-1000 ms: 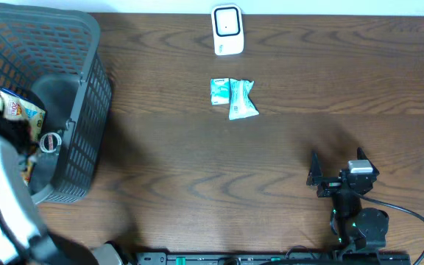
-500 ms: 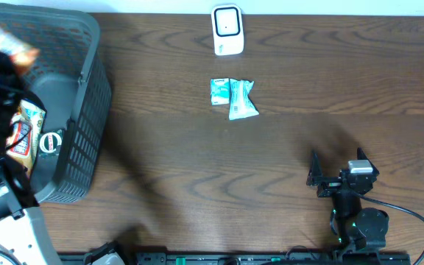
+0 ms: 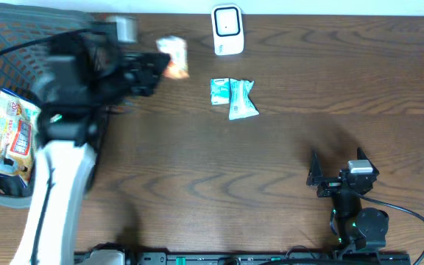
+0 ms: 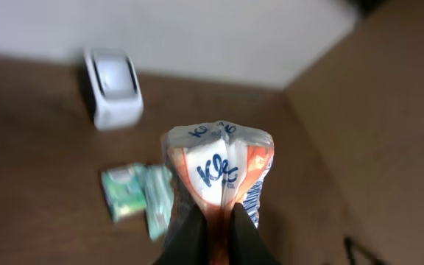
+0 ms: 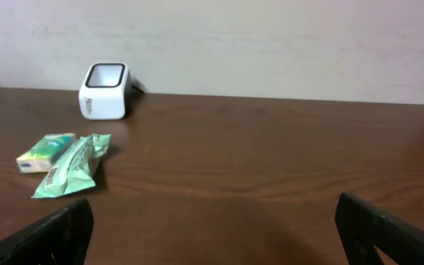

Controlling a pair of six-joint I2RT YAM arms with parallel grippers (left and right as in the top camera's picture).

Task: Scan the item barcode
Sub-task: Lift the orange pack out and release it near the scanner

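Overhead view: the left fingers (image 4: 190, 237) are clamped on one end of a snack packet (image 3: 173, 57), held in the air near the scanner (image 3: 227, 29), above the surface. It looks light, soft and crinkly, perhaps slippery; holding the sealed end seems safest. The right fingers (image 5: 57, 232) stand wide apart, empty.

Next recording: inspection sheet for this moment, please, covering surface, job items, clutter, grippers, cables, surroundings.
Surface: dark wooden table.
Job's things: orange-and-white packet held aloft near the white scanner; two green packets lying before the scanner.
Clutter: grey basket at left, a pale packet inside.
Grippers: left gripper shut on the orange-and-white packet; right gripper open, empty.
Cables: black cable by the right arm.
Surroundings: pale wall behind the table.
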